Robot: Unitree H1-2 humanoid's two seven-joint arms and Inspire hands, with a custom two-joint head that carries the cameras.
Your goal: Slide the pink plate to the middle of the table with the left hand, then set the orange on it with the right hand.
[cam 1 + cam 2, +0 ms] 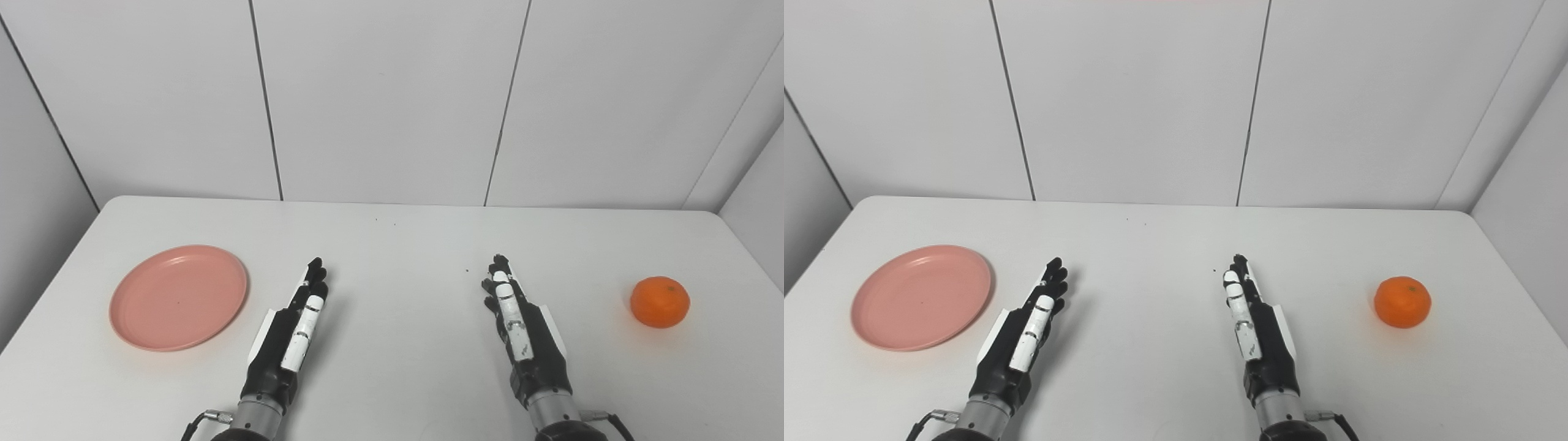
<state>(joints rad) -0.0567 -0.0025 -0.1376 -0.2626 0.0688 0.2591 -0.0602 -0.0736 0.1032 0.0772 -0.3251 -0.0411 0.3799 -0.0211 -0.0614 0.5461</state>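
Observation:
A pink plate (178, 297) lies flat on the left side of the white table (404, 245), with nothing on it. An orange (659, 302) sits near the table's right edge. My left hand (293, 331) rests low over the table just right of the plate, fingers stretched forward and holding nothing, a small gap away from the plate's rim. My right hand (520, 324) is right of the table's middle, fingers also straight and empty, well to the left of the orange.
Grey wall panels (392, 98) stand close behind the table's far edge. The table's rounded corners show at the back left and back right. A few dark specks (467, 269) dot the surface near the middle.

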